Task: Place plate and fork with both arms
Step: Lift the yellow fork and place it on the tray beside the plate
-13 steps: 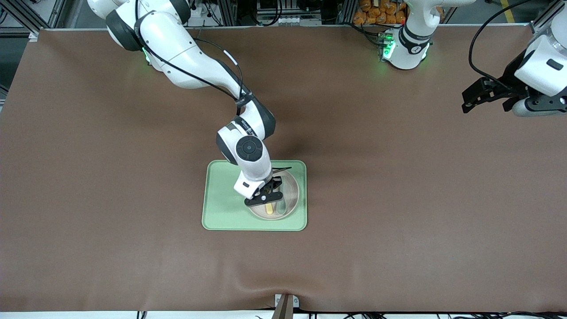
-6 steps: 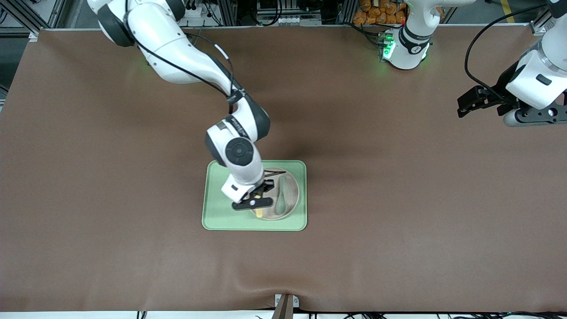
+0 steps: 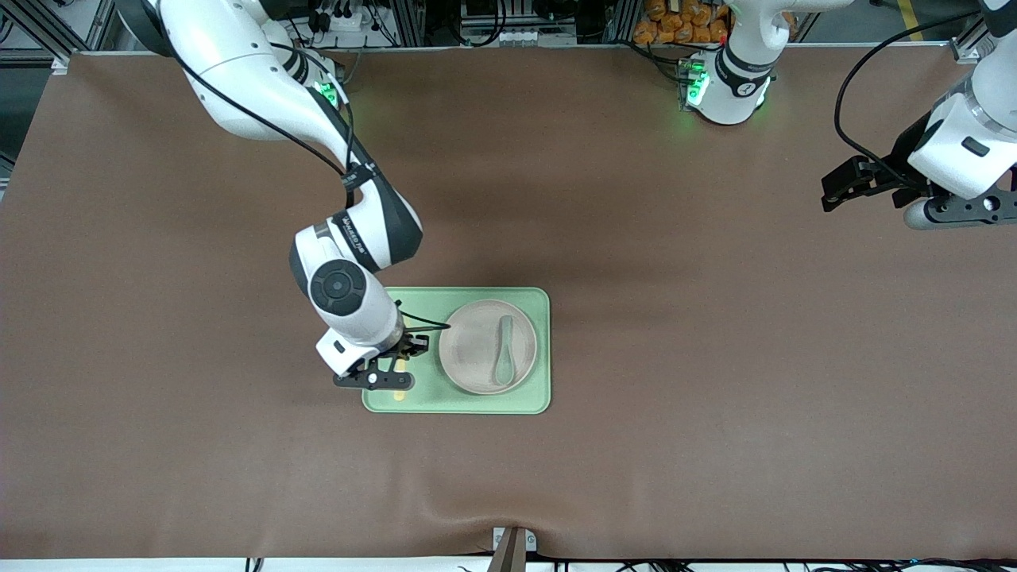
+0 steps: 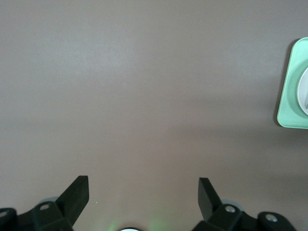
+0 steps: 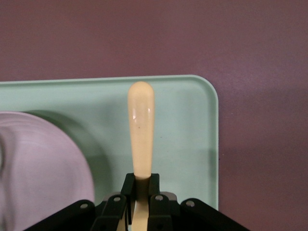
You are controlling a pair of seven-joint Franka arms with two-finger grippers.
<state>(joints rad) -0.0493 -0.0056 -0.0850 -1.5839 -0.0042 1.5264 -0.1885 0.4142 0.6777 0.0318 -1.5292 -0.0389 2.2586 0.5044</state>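
Right end effector (image 3: 395, 368): clamped on the fork (image 5: 140, 127), over the tray's (image 3: 413, 401) bare part at the plate's 9 o'clock.
Plate (image 3: 477, 349): on the tray, toward the left arm's end, green spoon (image 3: 504, 351) lying in it.
Left end effector (image 4: 143, 192): fingers apart, waiting over bare worktop (image 3: 715, 357), well apart from the tray.

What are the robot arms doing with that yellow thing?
The right gripper is shut on the fork, a small yellow one, and holds it over the bare part of the green tray, beside the plate. A green spoon lies on the plate. The left gripper is open and waits over the brown table at its own end.
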